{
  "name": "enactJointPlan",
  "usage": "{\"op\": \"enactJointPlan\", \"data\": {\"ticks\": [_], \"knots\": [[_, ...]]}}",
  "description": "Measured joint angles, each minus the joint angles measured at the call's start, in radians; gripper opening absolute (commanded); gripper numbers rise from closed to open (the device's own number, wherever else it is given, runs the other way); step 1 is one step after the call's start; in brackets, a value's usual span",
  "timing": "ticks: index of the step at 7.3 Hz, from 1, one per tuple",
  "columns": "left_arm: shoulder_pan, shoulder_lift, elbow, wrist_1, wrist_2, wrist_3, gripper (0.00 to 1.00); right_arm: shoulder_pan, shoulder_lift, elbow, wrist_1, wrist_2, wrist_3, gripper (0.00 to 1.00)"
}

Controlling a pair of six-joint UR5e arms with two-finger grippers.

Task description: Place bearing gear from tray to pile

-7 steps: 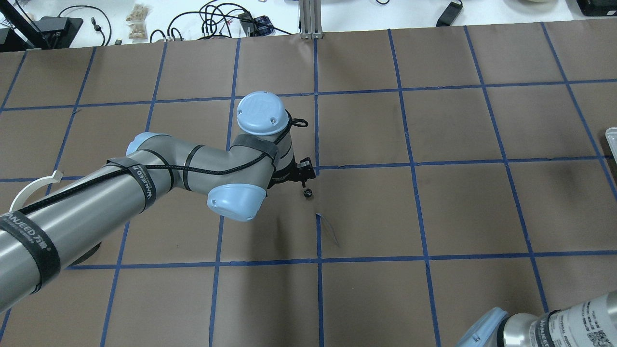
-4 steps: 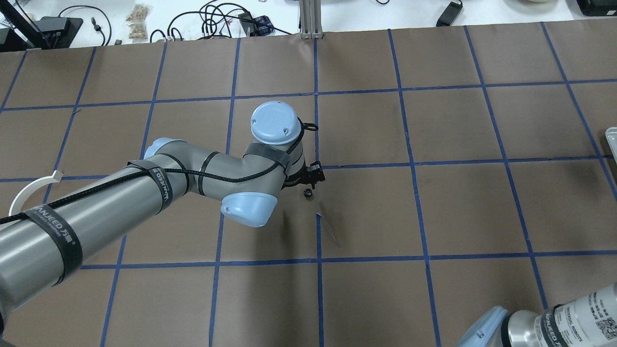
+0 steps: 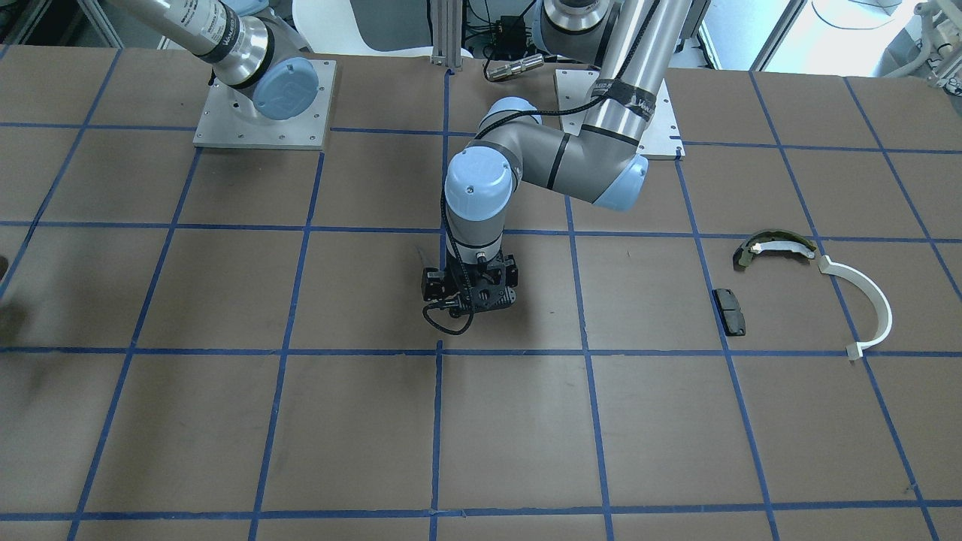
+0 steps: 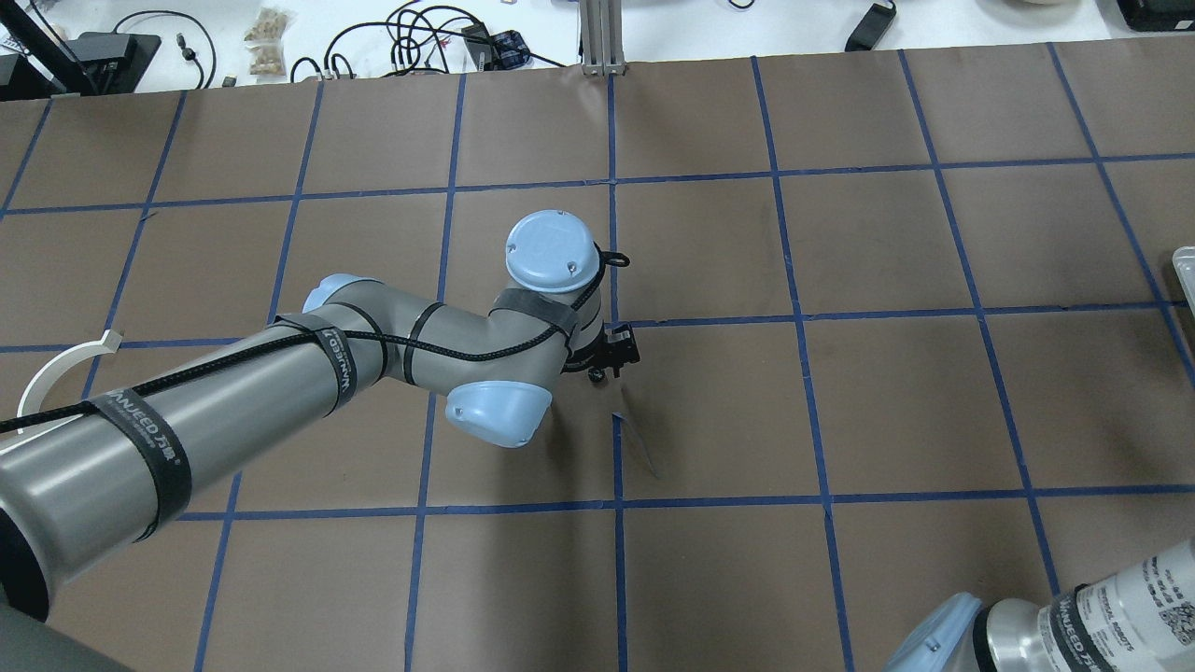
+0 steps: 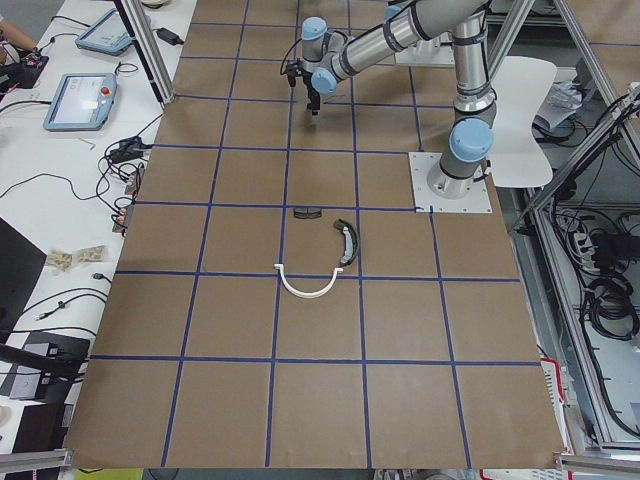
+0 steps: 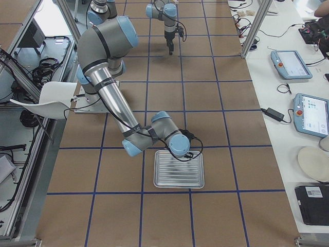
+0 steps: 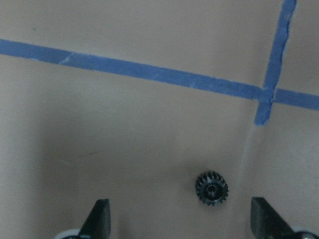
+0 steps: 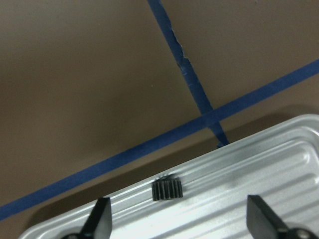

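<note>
**Two gears, one tray, a three-part pile**

Starting from the table's end on the robot's left, the pile holds three loose parts. There is one white arc [image 3: 885, 309], one olive shoe [image 3: 774, 240] just beside the arc's end, and one black pad [image 3: 729, 311] near both.

Farther along, well apart from the pile, the left gripper [image 7: 180, 214] hangs over the table [image 4: 896, 401] with its jaws spread wide. One bearing gear [image 7: 211, 188] lies flat between its fingertips [image 7: 101, 216].

At the far end, the right gripper [image 8: 179, 214] hovers over the single tray [image 8: 259, 164], jaws also wide and holding nothing. A second bearing gear [image 8: 167, 189] sits on the tray near the rim.
</note>
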Motion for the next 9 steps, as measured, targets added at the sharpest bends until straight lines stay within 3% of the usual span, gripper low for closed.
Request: {"op": "enactJointPlan", "data": {"ticks": [1, 2, 3, 4, 7, 9], "knots": [[0.000, -0.008, 0.000, 0.006, 0.001, 0.002, 0.99, 0.001, 0.004, 0.000, -0.009, -0.004, -0.004, 0.85], [-0.001, -0.016, 0.000, 0.027, 0.002, 0.004, 0.80, 0.002, 0.007, 0.000, -0.012, -0.006, -0.005, 0.85], [-0.001, -0.023, 0.000, 0.050, 0.003, 0.005, 0.52, 0.003, 0.010, 0.001, -0.012, -0.008, -0.005, 0.85], [-0.001, -0.028, 0.000, 0.060, 0.004, 0.007, 0.34, 0.004, 0.012, 0.002, -0.009, -0.009, -0.005, 0.82], [-0.001, -0.031, 0.001, 0.065, 0.004, 0.013, 0.06, 0.004, 0.013, 0.003, -0.005, -0.011, -0.002, 0.78], [-0.001, -0.027, 0.000, 0.065, 0.004, 0.014, 0.00, 0.004, 0.014, 0.005, -0.005, -0.011, 0.001, 0.76]]}}
